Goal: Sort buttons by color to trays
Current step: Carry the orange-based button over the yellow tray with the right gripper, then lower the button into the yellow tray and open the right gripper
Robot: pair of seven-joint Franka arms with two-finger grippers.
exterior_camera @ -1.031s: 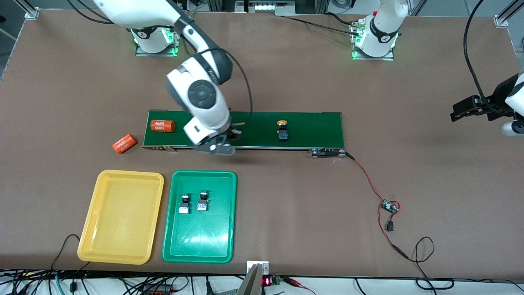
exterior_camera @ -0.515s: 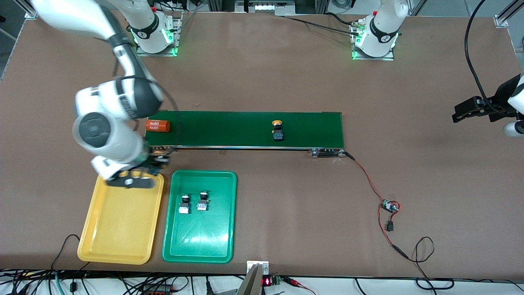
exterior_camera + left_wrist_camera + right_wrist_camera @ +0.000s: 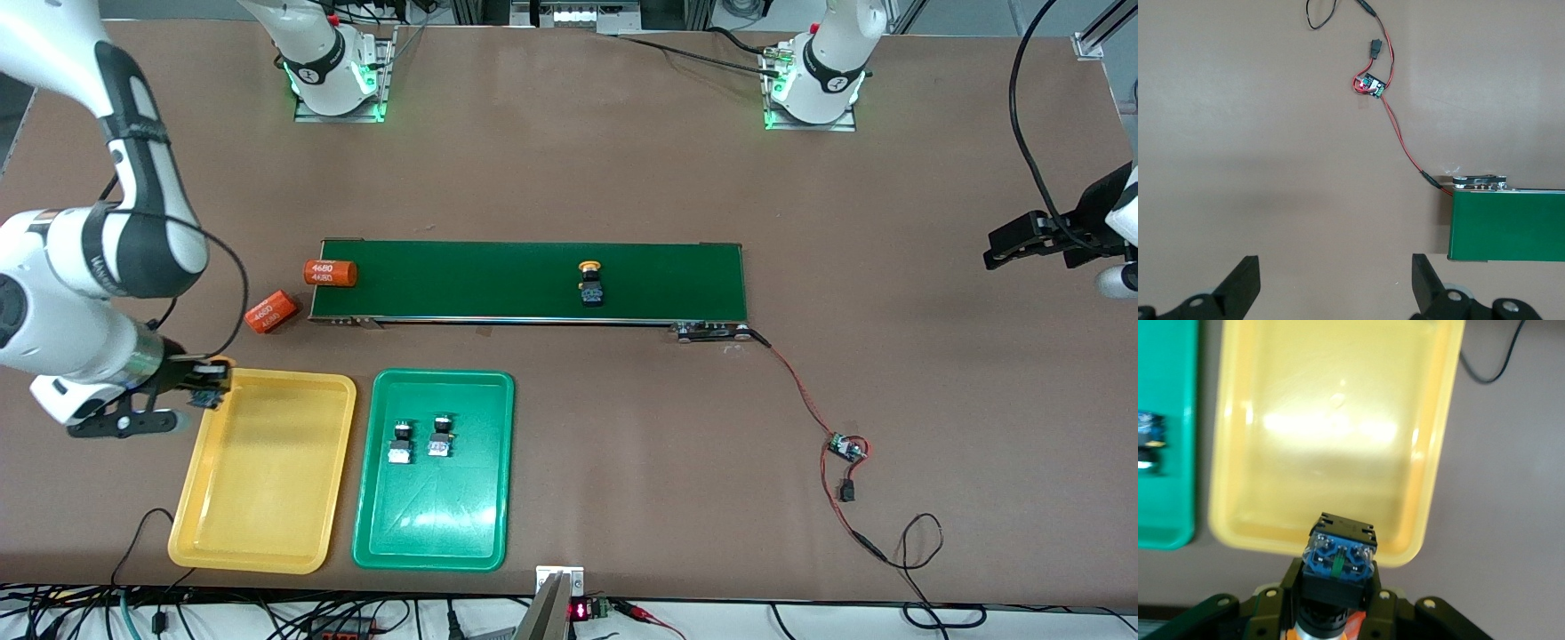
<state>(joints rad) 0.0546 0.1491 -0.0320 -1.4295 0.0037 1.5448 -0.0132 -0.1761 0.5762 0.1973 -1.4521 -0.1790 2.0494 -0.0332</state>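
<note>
Since the earlier frames, right gripper (image 3: 200,384) has swung from the conveyor belt (image 3: 533,280) to the yellow tray (image 3: 263,542) at lower left, its jaws clamped on a push-button switch (image 3: 1339,553) above the tray's rim; the cap is partly hidden. Left gripper (image 3: 1335,283), cut off at right edge, waits wide-jawed. Another yellow-capped button (image 3: 590,283) rides mid-belt.
</note>
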